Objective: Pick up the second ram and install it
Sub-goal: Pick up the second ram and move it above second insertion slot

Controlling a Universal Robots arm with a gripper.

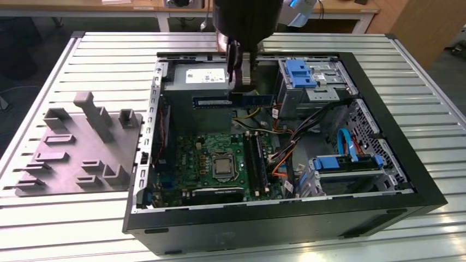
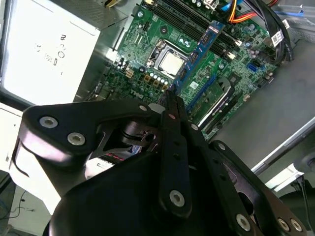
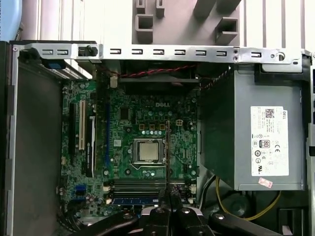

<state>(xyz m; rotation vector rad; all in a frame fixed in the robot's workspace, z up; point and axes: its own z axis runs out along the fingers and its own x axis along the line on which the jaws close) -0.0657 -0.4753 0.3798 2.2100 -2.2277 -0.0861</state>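
Note:
My gripper (image 1: 243, 90) hangs over the open computer case and is shut on the second ram (image 1: 215, 101), a long dark blue stick held level on its edge. It hovers above the green motherboard (image 1: 211, 158). In the first wrist view the ram (image 3: 167, 147) shows edge-on as a thin dark line over the processor, running out from my gripper (image 3: 167, 199). The second wrist view has the ram (image 2: 199, 46) reaching from my gripper (image 2: 170, 98) across the board. The long black sockets (image 1: 255, 158) lie lower, beside the processor.
The black case wall (image 1: 291, 215) rings the board. Blue drive cages (image 1: 302, 73) and loose cables (image 1: 291, 142) crowd the exterior view's right side. A grey fixture plate (image 1: 80, 147) with upright blocks sits on the slatted table at that view's left.

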